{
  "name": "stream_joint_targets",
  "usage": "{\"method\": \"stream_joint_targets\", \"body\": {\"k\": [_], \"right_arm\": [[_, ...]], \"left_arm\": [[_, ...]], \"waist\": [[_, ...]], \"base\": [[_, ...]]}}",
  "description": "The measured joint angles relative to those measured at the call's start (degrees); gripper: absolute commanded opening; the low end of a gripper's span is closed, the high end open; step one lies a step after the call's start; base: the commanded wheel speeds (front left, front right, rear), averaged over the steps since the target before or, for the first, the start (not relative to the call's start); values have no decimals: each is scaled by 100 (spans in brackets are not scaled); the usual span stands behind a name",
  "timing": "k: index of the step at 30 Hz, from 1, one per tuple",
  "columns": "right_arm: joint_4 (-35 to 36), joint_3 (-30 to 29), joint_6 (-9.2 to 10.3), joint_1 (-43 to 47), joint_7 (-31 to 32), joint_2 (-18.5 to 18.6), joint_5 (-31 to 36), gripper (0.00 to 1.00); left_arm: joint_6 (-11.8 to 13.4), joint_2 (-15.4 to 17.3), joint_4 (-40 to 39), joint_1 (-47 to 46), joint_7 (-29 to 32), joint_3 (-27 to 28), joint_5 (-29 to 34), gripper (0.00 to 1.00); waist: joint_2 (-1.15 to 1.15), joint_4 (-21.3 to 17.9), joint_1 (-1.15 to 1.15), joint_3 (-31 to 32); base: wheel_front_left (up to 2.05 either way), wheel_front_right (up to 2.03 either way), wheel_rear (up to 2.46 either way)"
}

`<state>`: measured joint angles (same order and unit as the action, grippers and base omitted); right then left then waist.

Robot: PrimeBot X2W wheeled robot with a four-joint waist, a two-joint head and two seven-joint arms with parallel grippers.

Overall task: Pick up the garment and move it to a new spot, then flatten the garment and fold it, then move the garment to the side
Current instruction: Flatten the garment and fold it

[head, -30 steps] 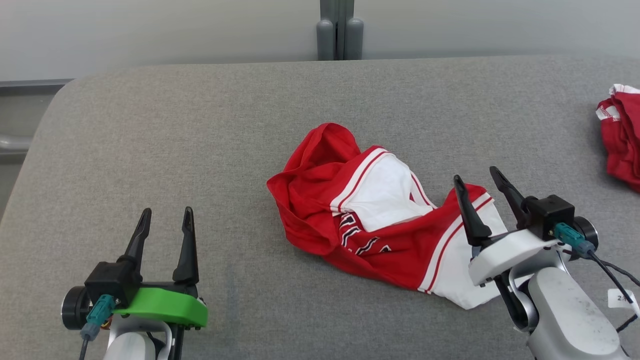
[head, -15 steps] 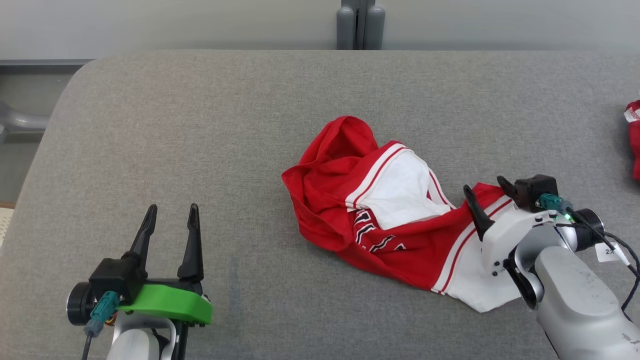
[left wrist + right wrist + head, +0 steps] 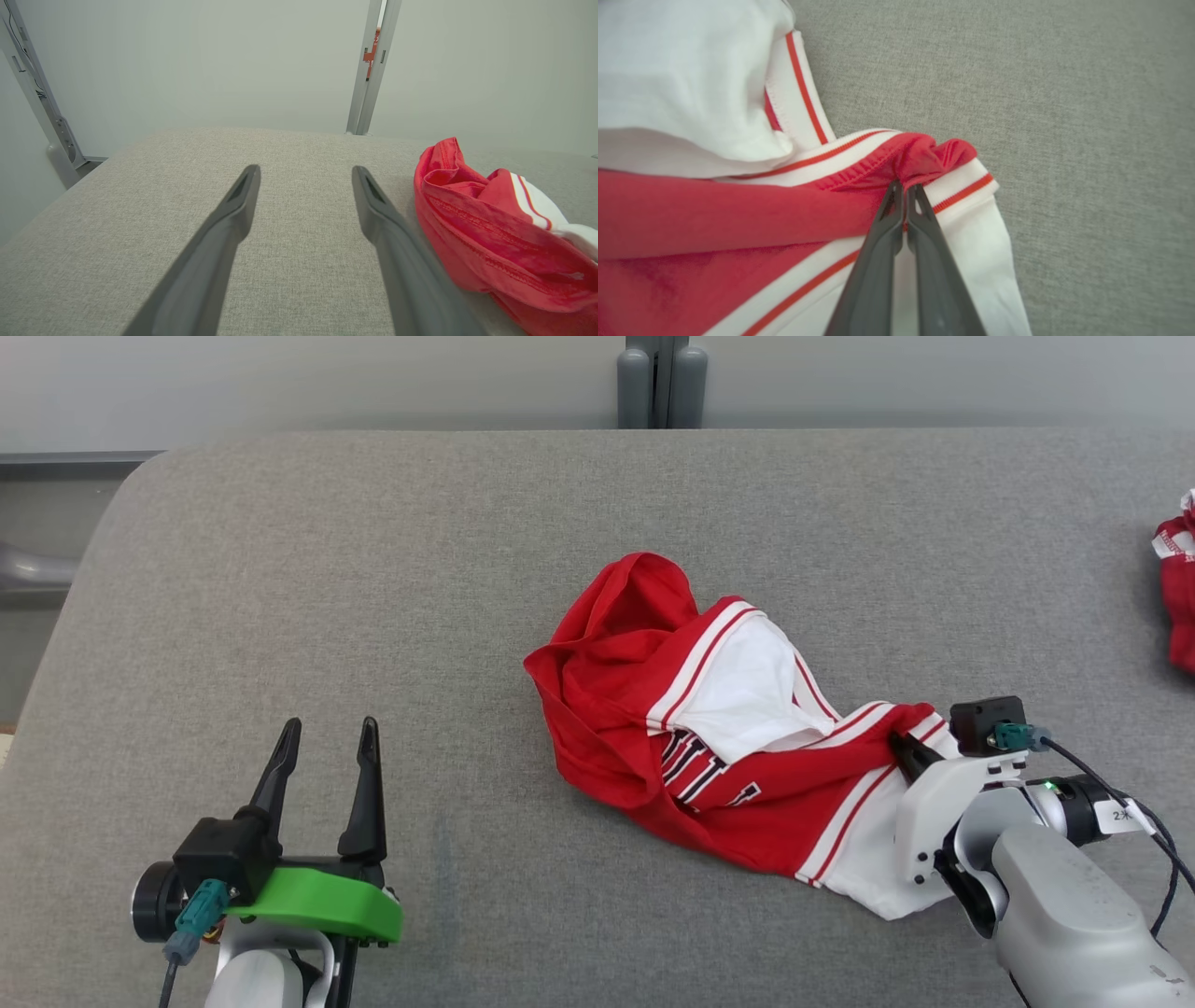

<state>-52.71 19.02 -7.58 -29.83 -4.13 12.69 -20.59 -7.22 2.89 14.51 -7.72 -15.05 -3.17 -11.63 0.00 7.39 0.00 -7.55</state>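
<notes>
Head view: one garment (image 3: 709,709) (plus another (image 3: 1180,597))

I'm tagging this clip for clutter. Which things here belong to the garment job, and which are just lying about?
In the job:
red-and-white garment
right gripper, shut on its striped edge
left gripper, open, clear of it

Lying about:
second red garment, far right
grey post at the back
</notes>
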Motion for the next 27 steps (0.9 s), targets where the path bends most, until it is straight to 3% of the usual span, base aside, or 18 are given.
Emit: {"method": "stream_joint_targets", "body": {"k": [13, 14, 15, 21, 27], "right_arm": [[-338, -781, 3, -14, -832, 353, -157, 0], [-319, -797, 3, -6, -875, 324, -147, 38], [-279, -792, 3, 2, -910, 286, -124, 100], [358, -1044, 3, 103, -1070, 163, -33, 100], [1824, -1468, 3, 738, -1092, -53, 232, 100]], "left_arm": [[1, 0, 4, 12, 0, 18, 9, 100], [1, 0, 3, 17, 0, 19, 9, 100], [1, 0, 4, 20, 0, 18, 9, 100], [1, 0, 2, 35, 0, 10, 11, 100], [0, -1, -10, 70, 0, 58, 64, 100]], "waist": [[0, -138, 0, 94], [0, -156, 0, 97], [0, -171, 0, 100], [0, -239, 0, 157], [0, -332, 0, 217]], "base": [[0, 0, 0], [0, 0, 0], [0, 0, 0], [0, 0, 0], [0, 0, 0]]}}
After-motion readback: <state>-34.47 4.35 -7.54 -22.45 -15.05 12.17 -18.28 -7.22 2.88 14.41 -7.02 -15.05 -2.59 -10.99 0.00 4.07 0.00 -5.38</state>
